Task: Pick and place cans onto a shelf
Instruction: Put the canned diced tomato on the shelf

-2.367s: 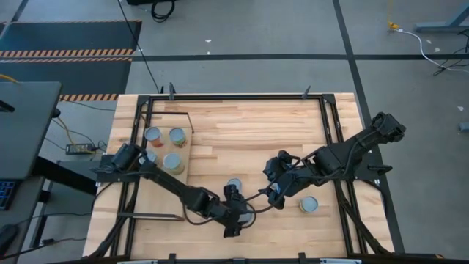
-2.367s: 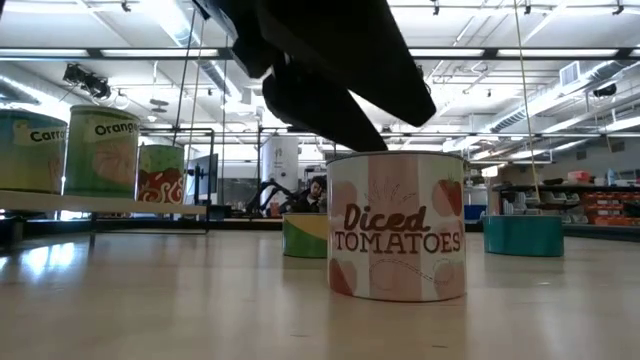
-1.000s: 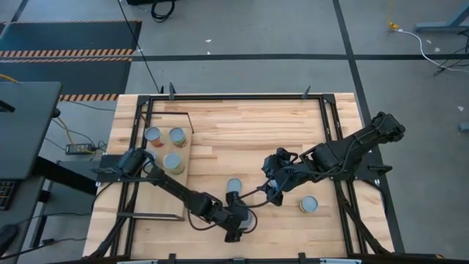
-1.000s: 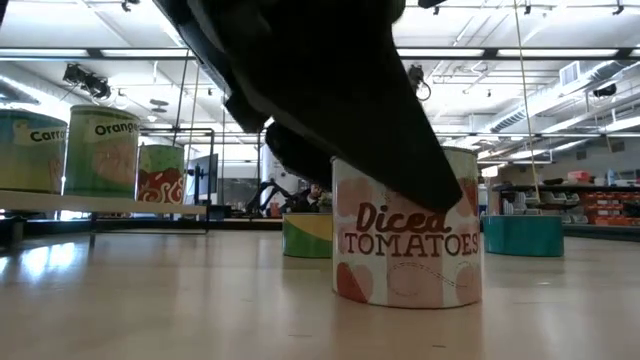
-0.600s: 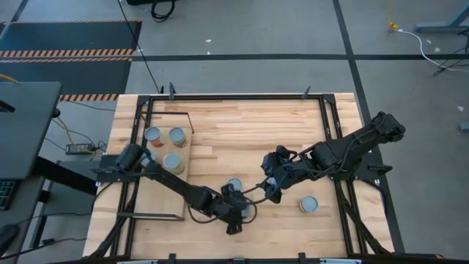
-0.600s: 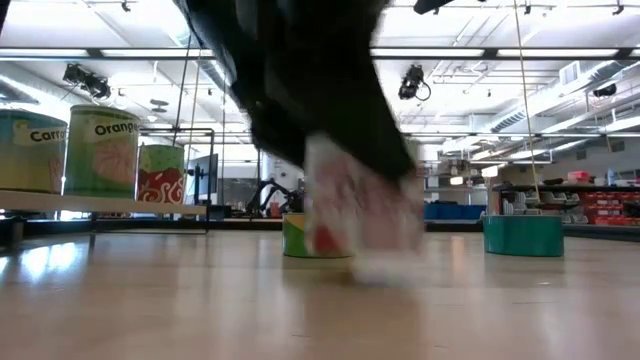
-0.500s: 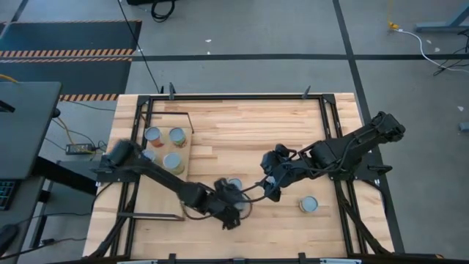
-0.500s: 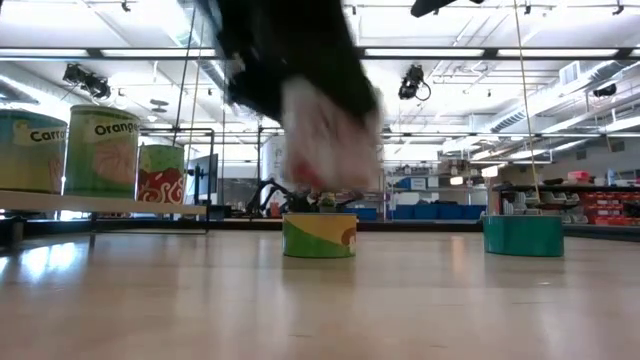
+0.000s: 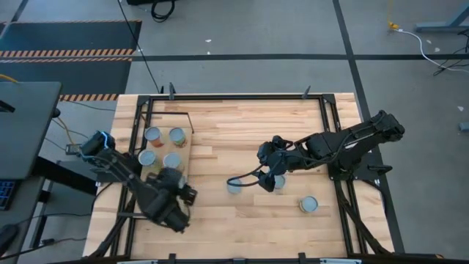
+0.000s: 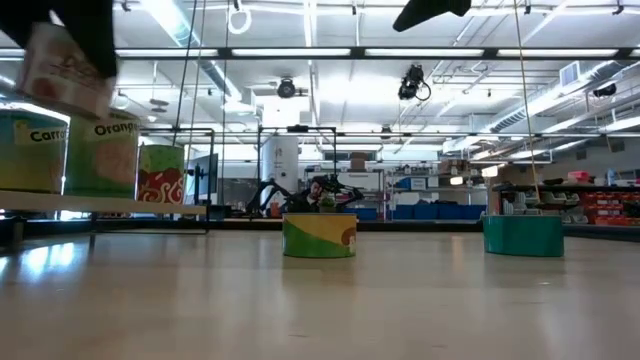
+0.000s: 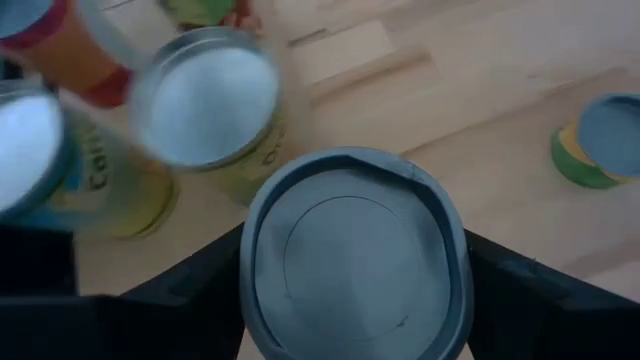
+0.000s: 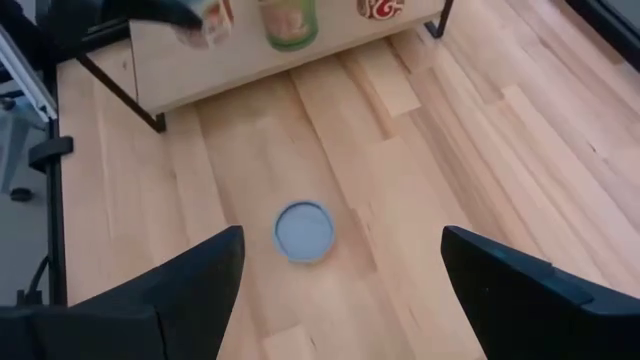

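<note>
A pale wooden worktop (image 9: 242, 125) seen from above, with two dark robot arms reaching in from either side.

Nearest the front edge, at about eight o'clock, the left tool (image 9: 174, 185) hangs over the shelf (image 9: 157, 199) — a smooth, pale board in a thin black frame. Its fingers (image 11: 180, 295) are clamped on either side of a tin (image 11: 352, 258), whose grey round top fills the left wrist view. From table height the same tin (image 10: 62, 68) shows blurred and well up in the air, above the cans already standing on the shelf.

At about four o'clock, a can with a blue top (image 9: 308, 204) stands alone on the planks, well apart from everything else.

Near the middle, a can with a yellow-green label (image 9: 234, 185) stands upright on the worktop, clear of both arms; the low view shows it too (image 10: 319, 236). Just beside it, toward three o'clock, the right tool (image 9: 272, 181) hovers with its fingers (image 12: 150, 290) spread wide and nothing between them — the right wrist view looks past them at that same can (image 12: 303, 230).

Farthest back, at about ten o'clock, four cans (image 9: 164, 147) stand close together on the far end of the shelf. From table height three of their labels read as two green-and-white ones and a red one (image 10: 160, 174).
</note>
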